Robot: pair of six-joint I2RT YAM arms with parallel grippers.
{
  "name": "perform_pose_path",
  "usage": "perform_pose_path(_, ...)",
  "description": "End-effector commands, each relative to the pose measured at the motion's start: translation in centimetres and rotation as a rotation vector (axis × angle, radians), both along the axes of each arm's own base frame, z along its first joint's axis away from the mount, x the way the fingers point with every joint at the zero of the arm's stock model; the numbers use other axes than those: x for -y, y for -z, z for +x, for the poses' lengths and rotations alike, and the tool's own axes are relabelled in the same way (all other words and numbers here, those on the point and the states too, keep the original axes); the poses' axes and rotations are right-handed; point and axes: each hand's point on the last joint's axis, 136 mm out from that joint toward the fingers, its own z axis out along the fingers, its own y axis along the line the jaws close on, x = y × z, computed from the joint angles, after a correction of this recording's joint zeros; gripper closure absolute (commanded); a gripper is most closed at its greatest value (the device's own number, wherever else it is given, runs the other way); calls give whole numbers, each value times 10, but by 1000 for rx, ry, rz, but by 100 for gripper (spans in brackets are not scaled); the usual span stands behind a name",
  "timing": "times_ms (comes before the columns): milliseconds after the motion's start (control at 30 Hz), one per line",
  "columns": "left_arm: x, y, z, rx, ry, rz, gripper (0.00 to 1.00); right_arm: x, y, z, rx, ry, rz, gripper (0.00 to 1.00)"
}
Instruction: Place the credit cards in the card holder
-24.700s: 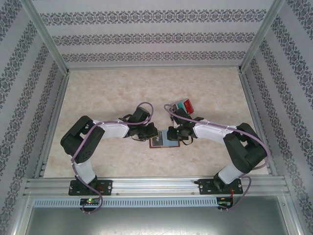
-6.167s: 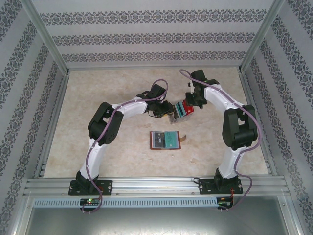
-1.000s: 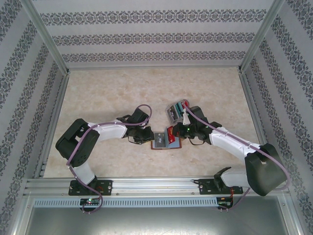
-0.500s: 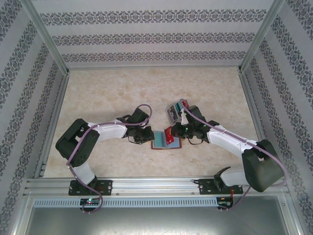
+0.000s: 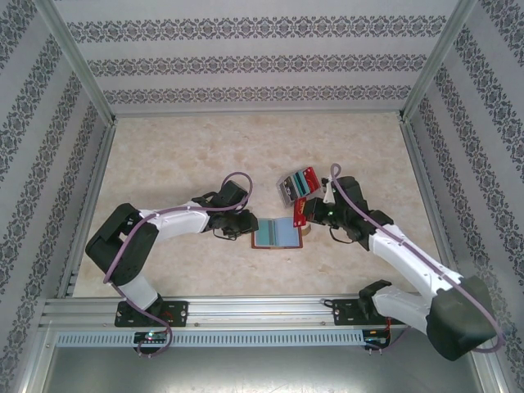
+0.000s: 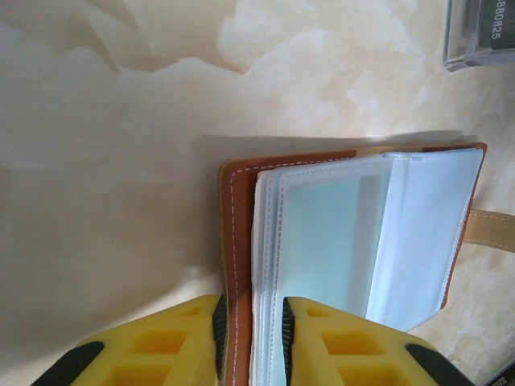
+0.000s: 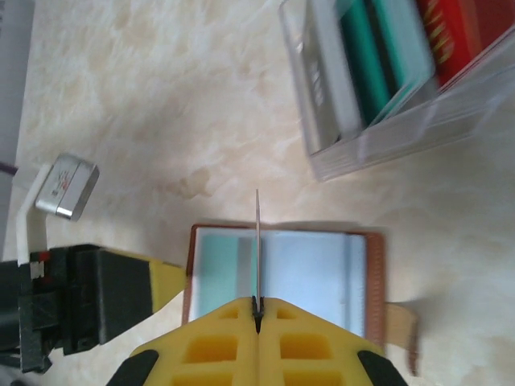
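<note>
Pinched: one red credit card (image 5: 300, 210), beside an open card holder (image 5: 278, 235)!
Top view: right gripper (image 5: 308, 214) holds it by the holder's right edge above the tabletop (image 5: 164, 164). Left wrist: left gripper (image 6: 251, 310) straddles the cover edge; grip, can't tell. Right wrist: gripper clenched, card edge-on.

Red credit card (image 5: 299, 211), reddish-brown card holder (image 6: 346, 241)

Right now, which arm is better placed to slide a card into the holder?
Right. The right gripper pinches the red card edge-on over the open holder. The left gripper carries no card; its jaws straddle the holder's edge, so it seems better used to steady it.
</note>
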Motion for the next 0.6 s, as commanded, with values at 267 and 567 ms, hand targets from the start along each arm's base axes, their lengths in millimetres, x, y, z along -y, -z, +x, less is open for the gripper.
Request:
perform_pose_path(267,4,7,-2,-15,25,8,67,-49,54,-9,-147,-102,143,100)
perform_pose_path(567,7,18,-4,-44,40,12,74,-51,90,-15,-217,-114,134,100)
